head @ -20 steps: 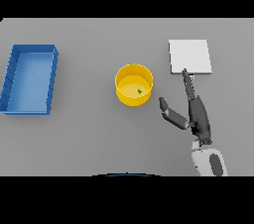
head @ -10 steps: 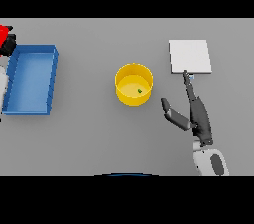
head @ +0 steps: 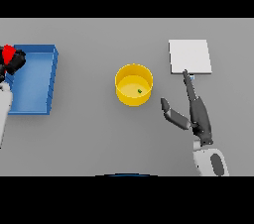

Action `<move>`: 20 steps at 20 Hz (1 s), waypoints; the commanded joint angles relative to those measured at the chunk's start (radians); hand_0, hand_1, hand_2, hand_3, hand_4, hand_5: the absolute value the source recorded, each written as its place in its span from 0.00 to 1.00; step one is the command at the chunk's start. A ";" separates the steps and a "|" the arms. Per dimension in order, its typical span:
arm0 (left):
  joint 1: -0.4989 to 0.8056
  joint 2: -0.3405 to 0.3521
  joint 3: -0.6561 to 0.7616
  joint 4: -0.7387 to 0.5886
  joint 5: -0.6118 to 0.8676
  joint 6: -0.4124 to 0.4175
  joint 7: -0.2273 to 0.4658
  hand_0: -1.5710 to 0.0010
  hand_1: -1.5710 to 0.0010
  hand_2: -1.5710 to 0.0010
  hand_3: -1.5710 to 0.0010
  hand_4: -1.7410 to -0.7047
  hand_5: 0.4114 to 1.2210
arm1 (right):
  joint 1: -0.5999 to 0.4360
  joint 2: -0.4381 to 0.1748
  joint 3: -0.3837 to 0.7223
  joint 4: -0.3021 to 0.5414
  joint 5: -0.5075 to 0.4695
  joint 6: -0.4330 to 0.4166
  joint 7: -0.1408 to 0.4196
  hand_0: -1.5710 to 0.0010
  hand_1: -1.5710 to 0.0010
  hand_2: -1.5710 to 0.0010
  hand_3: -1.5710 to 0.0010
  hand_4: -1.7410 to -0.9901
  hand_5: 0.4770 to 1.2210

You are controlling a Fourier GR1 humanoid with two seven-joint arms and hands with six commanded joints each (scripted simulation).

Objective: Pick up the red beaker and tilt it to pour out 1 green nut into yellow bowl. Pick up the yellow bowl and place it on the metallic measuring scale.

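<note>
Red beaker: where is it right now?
Head view, far left edge: the red beaker sits in the left hand, at the blue tray's upper-left corner.

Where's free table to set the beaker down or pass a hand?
Bare grey between the blue tray and yellow bowl, plus the whole near strip. Tighter on the right: the right hand lies between bowl and scale. Left hand holds the red beaker over the tray's corner.

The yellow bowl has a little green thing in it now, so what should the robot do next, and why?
Probably move the open right hand left to grasp the yellow bowl. The green nut is already inside, and the scale sits just beyond that hand.
</note>
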 commanded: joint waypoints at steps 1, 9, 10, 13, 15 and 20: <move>0.013 0.008 -0.002 -0.019 -0.001 -0.008 0.006 0.00 0.00 0.01 0.02 0.33 0.54 | -0.001 0.000 0.002 0.004 0.001 0.002 -0.005 1.00 1.00 1.00 1.00 0.96 0.21; 0.059 0.038 -0.046 -0.061 -0.007 -0.098 0.015 0.69 0.74 0.73 0.75 0.85 0.30 | 0.025 0.003 0.007 -0.014 -0.002 0.003 -0.019 1.00 1.00 1.00 1.00 0.97 0.22; 0.044 0.032 -0.055 -0.040 -0.011 -0.108 0.010 0.75 0.79 0.79 0.80 0.87 0.30 | 0.021 0.002 0.006 -0.011 -0.001 0.003 -0.019 1.00 1.00 1.00 1.00 0.97 0.22; 0.033 0.028 -0.058 -0.004 -0.017 -0.104 -0.028 0.87 0.89 0.89 0.90 0.91 0.30 | 0.016 -0.007 0.001 -0.012 -0.004 0.008 -0.014 1.00 1.00 1.00 1.00 0.97 0.22; 0.039 0.031 -0.052 -0.015 -0.010 -0.100 -0.058 0.92 0.93 0.93 0.93 0.92 0.29 | 0.013 -0.013 0.004 -0.014 0.009 0.007 0.007 1.00 1.00 1.00 1.00 0.96 0.22; 0.034 0.026 -0.051 -0.017 -0.013 -0.082 -0.078 0.97 0.98 0.98 0.98 0.96 0.31 | -0.128 -0.161 0.064 0.021 0.111 0.140 0.066 1.00 1.00 1.00 1.00 0.93 0.27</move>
